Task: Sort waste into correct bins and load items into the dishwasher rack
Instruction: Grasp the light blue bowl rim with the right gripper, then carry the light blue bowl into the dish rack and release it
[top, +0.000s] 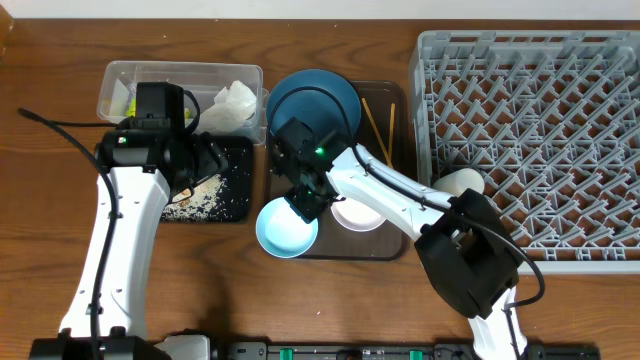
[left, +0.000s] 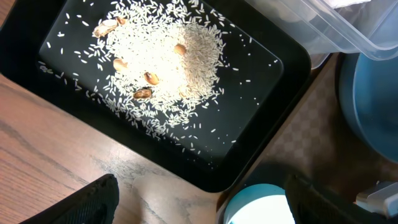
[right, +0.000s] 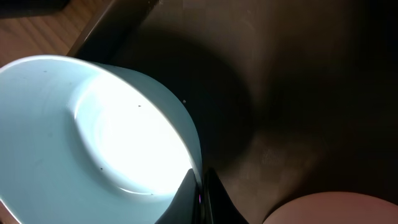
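Left arm (top: 112, 230) runs up from the near-left corner, wrist bent over – its hand (top: 205, 160) hangs high, fingers (left: 93, 200) spread wide with nothing between them. Right arm (top: 390, 190) stretches from near-right to the middle, hand (right: 199, 194) angled down, pinched tight on the small light blue bowl (top: 285, 232) rim.

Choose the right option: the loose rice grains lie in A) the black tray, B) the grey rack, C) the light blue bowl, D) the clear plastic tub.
A: the left wrist view shows the rice grains spread across the floor of the black tray.
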